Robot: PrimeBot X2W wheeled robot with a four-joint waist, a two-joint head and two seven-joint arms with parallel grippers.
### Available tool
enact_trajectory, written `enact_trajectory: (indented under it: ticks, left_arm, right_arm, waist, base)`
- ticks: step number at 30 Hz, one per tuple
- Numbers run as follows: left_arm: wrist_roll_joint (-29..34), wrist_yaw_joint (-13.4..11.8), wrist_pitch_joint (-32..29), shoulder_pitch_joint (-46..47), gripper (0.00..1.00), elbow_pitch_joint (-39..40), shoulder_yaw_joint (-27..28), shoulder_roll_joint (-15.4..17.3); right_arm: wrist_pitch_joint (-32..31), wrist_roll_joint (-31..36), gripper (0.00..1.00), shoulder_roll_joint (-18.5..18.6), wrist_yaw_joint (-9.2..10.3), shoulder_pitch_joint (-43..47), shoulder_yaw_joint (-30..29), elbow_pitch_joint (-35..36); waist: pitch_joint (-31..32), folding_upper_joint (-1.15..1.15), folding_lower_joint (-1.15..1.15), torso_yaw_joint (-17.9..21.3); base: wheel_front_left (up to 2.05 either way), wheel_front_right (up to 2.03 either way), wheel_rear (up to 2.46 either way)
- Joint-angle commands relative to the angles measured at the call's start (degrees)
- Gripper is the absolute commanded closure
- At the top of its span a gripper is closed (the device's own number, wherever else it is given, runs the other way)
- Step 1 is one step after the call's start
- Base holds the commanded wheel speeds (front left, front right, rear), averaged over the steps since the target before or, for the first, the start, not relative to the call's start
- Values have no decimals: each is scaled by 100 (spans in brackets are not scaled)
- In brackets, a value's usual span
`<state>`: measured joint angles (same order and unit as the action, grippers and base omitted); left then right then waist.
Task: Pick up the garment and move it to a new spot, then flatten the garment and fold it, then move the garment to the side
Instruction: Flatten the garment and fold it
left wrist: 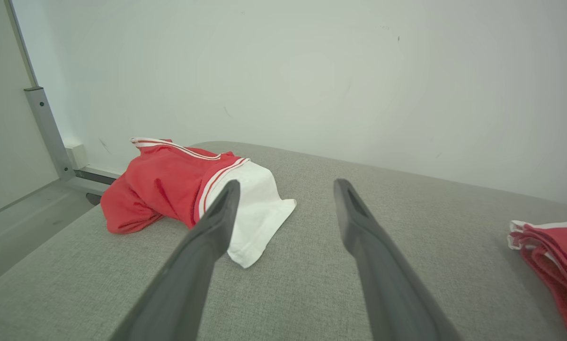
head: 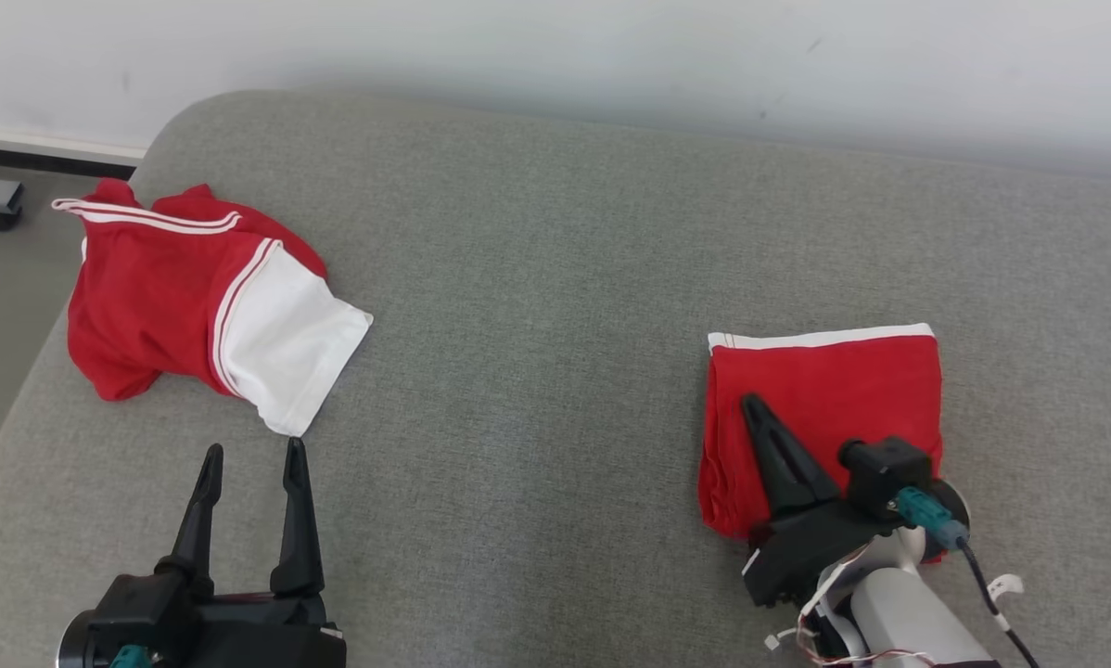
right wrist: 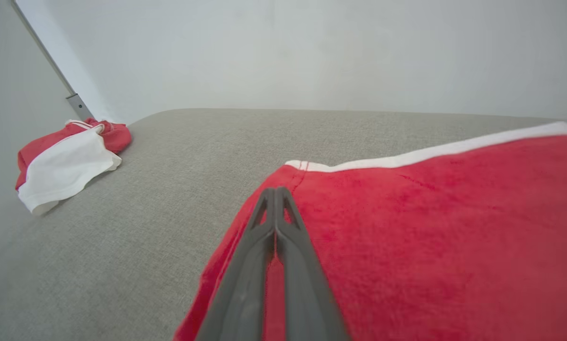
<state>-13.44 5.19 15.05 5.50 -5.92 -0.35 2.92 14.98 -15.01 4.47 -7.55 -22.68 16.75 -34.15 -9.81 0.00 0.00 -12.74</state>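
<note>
Grey cushion (head: 555,278) | left fingers (head: 296,501) spread, crumpled garment (head: 194,297) just ahead | right fingers (head: 778,445) clenched atop folded garment (head: 834,380)

Soft, bright light falls evenly everywhere. Shadows are faint; one dim band lies where the white wall (head: 555,56) meets the grey cushion (head: 537,306). In the right wrist view the near red cloth (right wrist: 430,246) looks fuzzy.
</note>
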Motion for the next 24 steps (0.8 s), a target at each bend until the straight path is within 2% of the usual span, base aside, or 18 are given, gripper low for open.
enact_trajectory:
  ticks: [1,12,24]
  left_arm:
    - [45,-5,18,-73,0,39,20,-5]
    - [91,21,18,-131,0,-10,8,-5]
    - [215,91,18,-436,0,-91,145,-4]
  right_arm:
    - [28,17,100,47,14,61,-128,99]
    - [27,58,100,372,14,257,-773,356]
    - [27,39,100,471,14,1293,-1104,1420]
  waist:
    - [45,0,0,91]
    - [281,0,0,538]
    - [752,0,0,1063]
  base:
    - [0,0,0]
    - [0,0,0]
    - [0,0,0]
